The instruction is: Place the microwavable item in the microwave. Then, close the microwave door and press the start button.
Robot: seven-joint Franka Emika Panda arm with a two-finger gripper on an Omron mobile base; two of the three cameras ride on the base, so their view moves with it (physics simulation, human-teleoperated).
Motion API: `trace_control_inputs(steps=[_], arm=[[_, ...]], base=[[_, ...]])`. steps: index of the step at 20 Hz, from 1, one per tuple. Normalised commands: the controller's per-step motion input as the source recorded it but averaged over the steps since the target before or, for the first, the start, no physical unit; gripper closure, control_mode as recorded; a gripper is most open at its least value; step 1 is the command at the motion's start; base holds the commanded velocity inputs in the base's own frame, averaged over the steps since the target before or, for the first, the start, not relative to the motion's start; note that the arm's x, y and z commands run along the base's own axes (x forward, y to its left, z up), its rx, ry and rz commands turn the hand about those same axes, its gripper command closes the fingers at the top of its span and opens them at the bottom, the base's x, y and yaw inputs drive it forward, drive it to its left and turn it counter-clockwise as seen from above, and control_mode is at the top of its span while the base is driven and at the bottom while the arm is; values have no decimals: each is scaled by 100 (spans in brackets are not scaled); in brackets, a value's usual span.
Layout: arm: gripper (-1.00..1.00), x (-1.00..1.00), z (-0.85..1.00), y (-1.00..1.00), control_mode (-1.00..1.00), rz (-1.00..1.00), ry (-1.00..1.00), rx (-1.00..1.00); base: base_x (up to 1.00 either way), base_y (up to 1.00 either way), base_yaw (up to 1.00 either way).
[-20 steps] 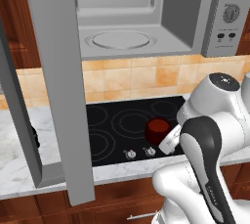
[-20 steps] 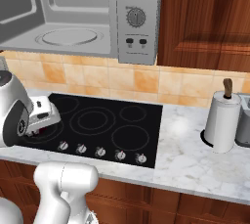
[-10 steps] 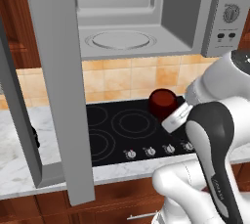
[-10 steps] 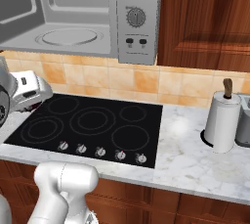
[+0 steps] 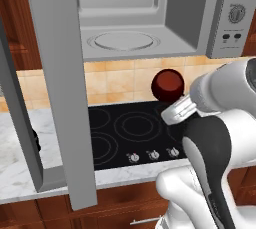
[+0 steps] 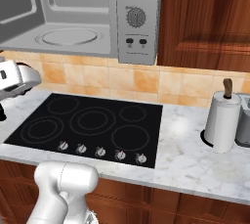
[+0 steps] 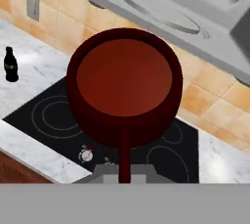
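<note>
The dark red mug (image 5: 167, 85) hangs in the air above the black cooktop (image 5: 131, 127), just below the open microwave (image 5: 135, 18). My gripper (image 5: 171, 104) is shut on the mug's side handle (image 7: 125, 159). In the hand view the mug (image 7: 124, 83) is seen from its open top, and my finger tips show at the bottom, on both sides of the handle. The white cavity with its round turntable (image 5: 125, 40) lies up and to the left of the mug. The microwave door (image 5: 57, 73) stands swung out at the left. The control panel (image 6: 135, 17) with its dial is on the right.
A small black cola bottle (image 7: 10, 64) stands on the marble counter left of the cooktop (image 6: 88, 125). A paper towel roll (image 6: 222, 123) stands on the counter at the right. Wooden cabinets flank the microwave.
My gripper has lifted the mug from just above the cooktop's front left up to a little below the microwave's floor. The door and bottle have not moved.
</note>
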Motion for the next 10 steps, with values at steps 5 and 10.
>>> trace_control_inputs(steps=[5, 10], arm=[[100, 13, 49, 0, -100, -5, -23, 6], [100, 50, 54, -4, -100, -4, -6, 20]], base=[[0, 0, 0], [0, 0, 0]])
